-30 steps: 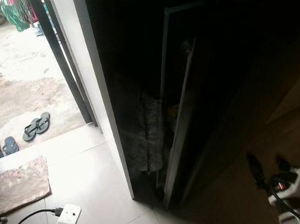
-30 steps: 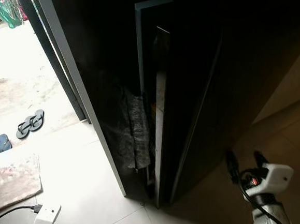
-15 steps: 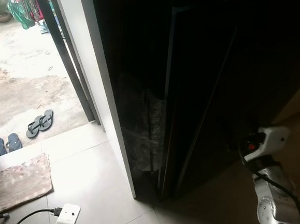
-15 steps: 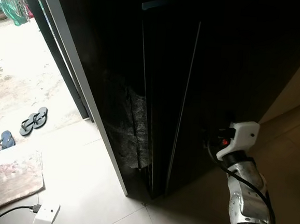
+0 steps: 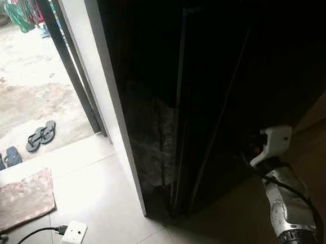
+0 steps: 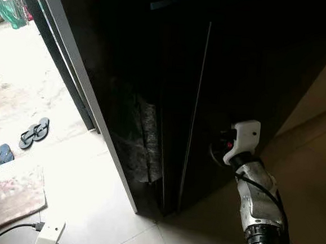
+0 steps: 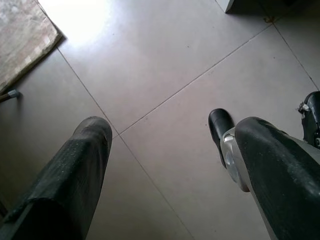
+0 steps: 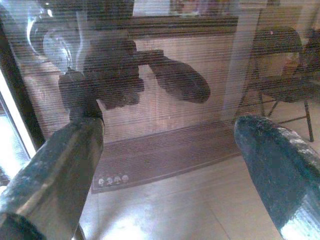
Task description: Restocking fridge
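The tall black fridge (image 5: 210,92) stands before me, its glossy door (image 6: 240,77) lying flush against the body with only a thin seam (image 6: 193,113) showing. My right gripper (image 6: 216,150) reaches forward and rests at the door's lower front. In the right wrist view its fingers (image 8: 55,175) stand open, with the gripper's own reflection (image 8: 125,70) in the dark door just ahead. My left gripper (image 7: 172,130) hangs open over the pale floor tiles (image 7: 165,60), holding nothing.
A white door frame (image 5: 92,82) edges the fridge's left side, with the bright yard beyond. Sandals (image 5: 40,135) lie at the threshold, a mat (image 5: 15,201) on the tiles, and the white housing of my left gripper with its cable shows above the tiles. Brown wood panelling (image 6: 322,112) rises at the right.
The fridge door, ajar a second ago with its inside showing, now lies shut. My right arm has risen and moved forward to the door front.
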Robot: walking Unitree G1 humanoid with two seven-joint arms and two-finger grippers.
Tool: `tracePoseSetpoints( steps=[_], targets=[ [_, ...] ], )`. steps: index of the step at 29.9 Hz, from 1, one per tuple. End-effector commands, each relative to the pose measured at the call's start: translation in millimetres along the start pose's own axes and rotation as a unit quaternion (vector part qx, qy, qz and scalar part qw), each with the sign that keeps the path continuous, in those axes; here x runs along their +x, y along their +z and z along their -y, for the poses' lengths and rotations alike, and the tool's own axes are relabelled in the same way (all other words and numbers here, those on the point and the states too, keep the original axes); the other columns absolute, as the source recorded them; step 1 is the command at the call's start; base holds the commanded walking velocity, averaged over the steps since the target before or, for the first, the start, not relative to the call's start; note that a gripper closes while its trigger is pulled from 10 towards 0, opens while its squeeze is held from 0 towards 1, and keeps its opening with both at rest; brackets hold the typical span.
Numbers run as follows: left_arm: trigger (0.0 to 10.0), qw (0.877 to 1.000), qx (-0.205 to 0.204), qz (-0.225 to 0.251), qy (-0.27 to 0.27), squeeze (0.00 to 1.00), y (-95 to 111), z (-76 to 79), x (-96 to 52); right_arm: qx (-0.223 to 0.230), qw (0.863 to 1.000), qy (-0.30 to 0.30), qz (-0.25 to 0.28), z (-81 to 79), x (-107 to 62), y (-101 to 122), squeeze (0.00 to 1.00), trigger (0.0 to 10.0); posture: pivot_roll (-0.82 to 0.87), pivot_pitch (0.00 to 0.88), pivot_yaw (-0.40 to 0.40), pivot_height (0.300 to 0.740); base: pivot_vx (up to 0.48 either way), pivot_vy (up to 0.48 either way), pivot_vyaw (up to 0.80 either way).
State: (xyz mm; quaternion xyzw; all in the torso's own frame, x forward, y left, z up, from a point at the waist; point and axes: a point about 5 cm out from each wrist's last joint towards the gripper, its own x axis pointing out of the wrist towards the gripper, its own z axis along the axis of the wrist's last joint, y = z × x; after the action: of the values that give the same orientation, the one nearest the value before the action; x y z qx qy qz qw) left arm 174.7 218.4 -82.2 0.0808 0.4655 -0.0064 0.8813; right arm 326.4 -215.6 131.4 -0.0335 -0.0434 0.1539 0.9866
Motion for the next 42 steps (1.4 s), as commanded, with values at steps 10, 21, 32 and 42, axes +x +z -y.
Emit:
tracePoseSetpoints(
  steps=[10,21,32,42],
  targets=[
    [10.0,1.0,-0.002,-0.008,0.009,0.0,-6,-3.8,-1.5,-0.011,1.0,0.027,0.0,-16.5,31.0,11,0.0,10.0,-0.08,0.04,0.096,0.74,0.0,0.0,0.0],
    [10.0,1.0,-0.003,-0.007,0.01,0.0,-6,-3.2,-1.4,0.007,0.997,0.077,-0.014,-58.0,71.5,17,0.0,10.0,-0.07,0.033,0.093,0.74,0.0,0.0,0.0],
    [10.0,1.0,-0.005,-0.008,0.009,0.0,-7,-2.2,-1.5,0.014,0.995,0.096,-0.016,-73.6,86.4,24,0.0,10.0,-0.06,0.036,0.088,0.74,0.0,0.0,0.0],
    [10.0,1.0,-0.006,-0.007,0.007,0.0,-7,-1.1,-1.4,0.019,0.995,0.099,-0.022,-76.7,91.3,24,0.0,10.0,-0.06,0.034,0.082,0.74,0.0,0.0,0.0]
  ],
)
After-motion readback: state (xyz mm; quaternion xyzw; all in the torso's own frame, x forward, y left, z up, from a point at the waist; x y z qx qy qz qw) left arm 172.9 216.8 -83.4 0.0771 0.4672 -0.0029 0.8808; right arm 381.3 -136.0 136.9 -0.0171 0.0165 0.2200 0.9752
